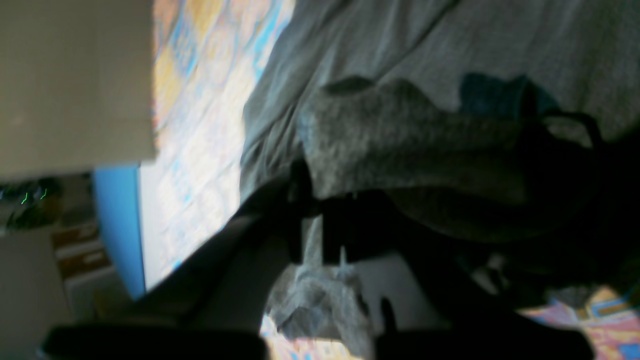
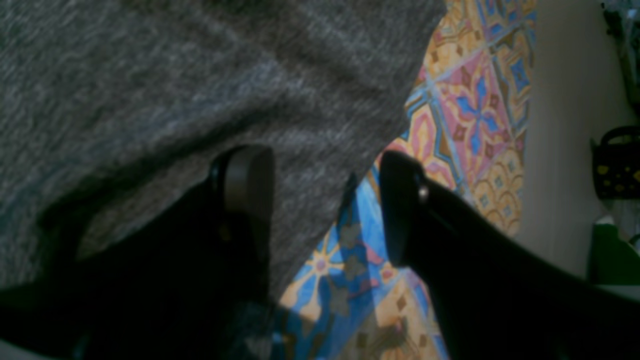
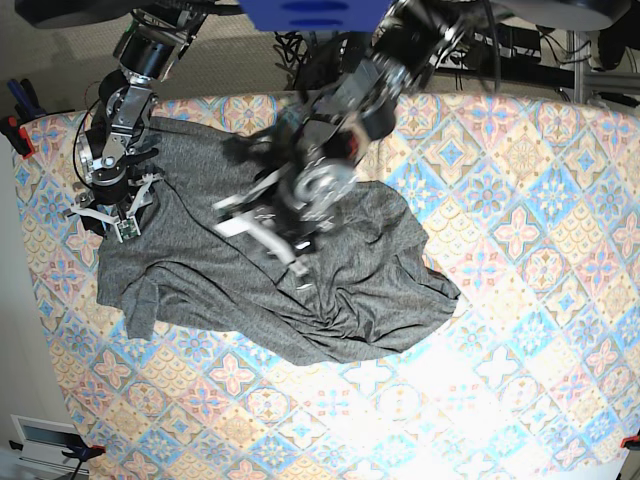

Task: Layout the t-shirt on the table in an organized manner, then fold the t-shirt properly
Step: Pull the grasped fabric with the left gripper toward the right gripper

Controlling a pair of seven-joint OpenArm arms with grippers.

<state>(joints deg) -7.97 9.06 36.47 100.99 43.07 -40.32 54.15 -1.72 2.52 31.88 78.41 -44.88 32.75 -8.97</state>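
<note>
Overhead, crumpled t-shirt (image 3: pixel 300 290), wrist views, cloth and table.

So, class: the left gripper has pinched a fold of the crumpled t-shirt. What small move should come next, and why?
Probably the left gripper, shut on the t-shirt, should draw that fold outward to spread the bunched side. The shirt lies rumpled on the table, while the right gripper stands open, straddling the shirt's edge at the other side.
</note>
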